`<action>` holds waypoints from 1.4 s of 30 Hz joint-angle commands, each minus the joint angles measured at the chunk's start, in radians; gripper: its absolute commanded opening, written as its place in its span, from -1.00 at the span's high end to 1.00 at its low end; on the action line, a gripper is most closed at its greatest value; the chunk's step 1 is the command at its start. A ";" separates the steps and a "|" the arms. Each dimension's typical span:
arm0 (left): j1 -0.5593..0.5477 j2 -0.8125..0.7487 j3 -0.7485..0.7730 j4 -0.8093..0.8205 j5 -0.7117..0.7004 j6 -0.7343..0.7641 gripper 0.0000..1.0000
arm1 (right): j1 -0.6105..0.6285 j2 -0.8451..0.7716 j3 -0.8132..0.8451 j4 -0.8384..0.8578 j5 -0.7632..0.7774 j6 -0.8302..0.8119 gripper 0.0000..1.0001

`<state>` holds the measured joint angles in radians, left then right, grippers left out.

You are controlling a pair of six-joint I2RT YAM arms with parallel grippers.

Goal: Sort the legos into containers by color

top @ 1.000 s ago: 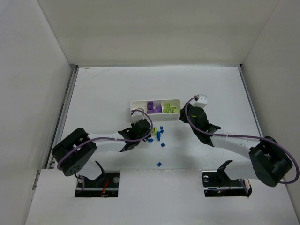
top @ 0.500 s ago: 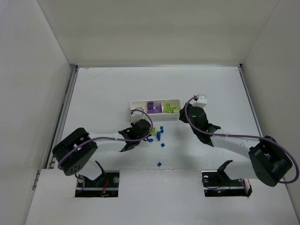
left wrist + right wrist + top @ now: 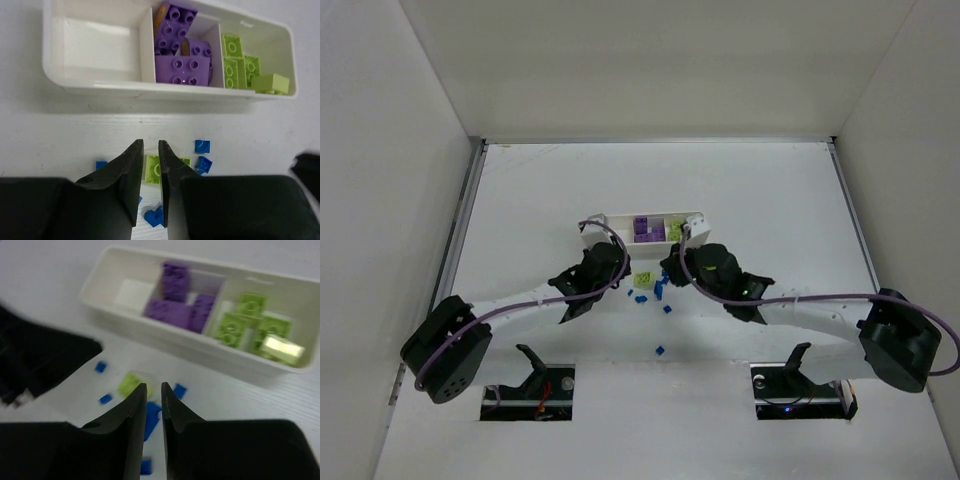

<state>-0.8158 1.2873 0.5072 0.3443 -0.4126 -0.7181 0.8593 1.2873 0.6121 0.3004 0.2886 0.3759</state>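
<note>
The left arm (image 3: pixel 530 302) and the right arm (image 3: pixel 820 310) are built alike: slim white links set between bulky black joint housings. At the outer bend of each sits a large rounded black motor block (image 3: pixel 445 352), its twin (image 3: pixel 905 350) on the right. A purple cable (image 3: pixel 825 295) runs along each arm and bows out in a free loop near the black, blocky wrist. In both wrist views the jaws are matte black: two broad moulded fingers (image 3: pixel 127 169) with smooth, curved shoulders that narrow to thin, flat-faced tips, and the right pair (image 3: pixel 132 410) has the same shape.
</note>
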 commanded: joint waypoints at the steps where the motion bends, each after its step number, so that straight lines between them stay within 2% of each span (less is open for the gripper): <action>1: 0.057 -0.063 -0.004 0.004 0.061 0.060 0.64 | 0.108 0.016 0.031 0.009 -0.138 -0.109 0.46; 4: 0.138 -0.072 -0.016 0.044 0.152 0.077 0.56 | 0.152 0.076 0.061 -0.010 -0.151 -0.137 0.15; 8: 0.244 -0.126 -0.082 0.133 0.239 0.069 0.46 | 0.154 0.132 0.113 -0.063 -0.154 -0.170 -0.25; 14: 0.405 -0.282 -0.214 0.209 0.305 0.046 0.32 | 0.131 0.243 0.224 -0.188 -0.190 -0.232 -0.45; 21: 0.433 -0.390 -0.282 0.242 0.316 0.002 0.17 | 0.117 0.375 0.362 -0.336 -0.169 -0.287 -0.46; 29: 0.456 -0.398 -0.288 0.240 0.354 -0.023 0.17 | 0.109 0.446 0.443 -0.425 -0.115 -0.324 -0.47; 42: 0.502 -0.396 -0.295 0.249 0.393 -0.047 0.17 | 0.086 0.524 0.511 -0.517 -0.121 -0.399 -0.31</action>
<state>-0.3252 0.8989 0.2283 0.5358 -0.0410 -0.7528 0.9497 1.7939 1.0740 -0.1925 0.1528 0.0143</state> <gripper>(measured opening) 0.415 0.662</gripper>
